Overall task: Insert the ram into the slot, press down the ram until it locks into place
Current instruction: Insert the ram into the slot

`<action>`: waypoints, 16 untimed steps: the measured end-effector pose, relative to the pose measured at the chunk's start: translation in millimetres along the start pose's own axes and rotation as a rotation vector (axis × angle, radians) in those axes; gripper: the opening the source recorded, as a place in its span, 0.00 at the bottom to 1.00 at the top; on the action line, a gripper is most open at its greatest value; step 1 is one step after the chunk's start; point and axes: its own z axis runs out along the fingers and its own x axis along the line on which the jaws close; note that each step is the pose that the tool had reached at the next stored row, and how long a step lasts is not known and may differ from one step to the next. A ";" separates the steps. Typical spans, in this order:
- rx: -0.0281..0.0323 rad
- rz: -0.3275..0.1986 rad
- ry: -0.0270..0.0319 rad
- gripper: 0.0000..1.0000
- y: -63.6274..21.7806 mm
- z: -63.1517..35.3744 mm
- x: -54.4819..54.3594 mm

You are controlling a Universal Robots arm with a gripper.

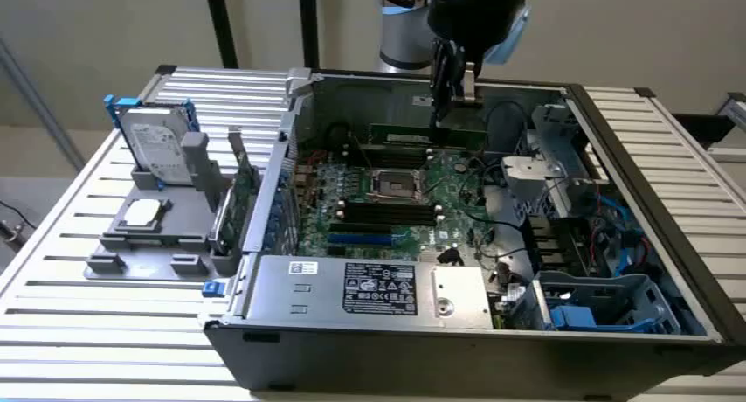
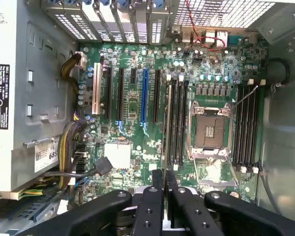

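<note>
Wrist view: we are seeing the gripper [image 2: 164, 174] clamping the ram [image 2: 166, 123] edge-on. It is hanging above the motherboard [image 2: 132, 108], close to the nearest black slot [image 2: 173, 123] and seated in none.

We are judging skew the main risk: an off-line stick would be jamming on the socket walls or bending.

The case [image 1: 466, 350] is holding the board and power supply [image 1: 349, 288]. The grey tray [image 1: 140, 240], at the exterior view's left, is carrying a hard drive [image 1: 157, 149].

You can read one number: "685", on the white sticker [image 2: 46, 154] at the edge of the grey metal power supply [image 1: 292, 299]. Its black label [image 1: 382, 290] carries white print and symbols, too small to read.
</note>
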 end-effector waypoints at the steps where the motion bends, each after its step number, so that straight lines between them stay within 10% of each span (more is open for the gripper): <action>1: 0.0000 0.000 0.0003 0.14 0.0 0.0 0.0; 16: -0.0001 0.000 0.0062 0.14 12.2 8.7 -0.4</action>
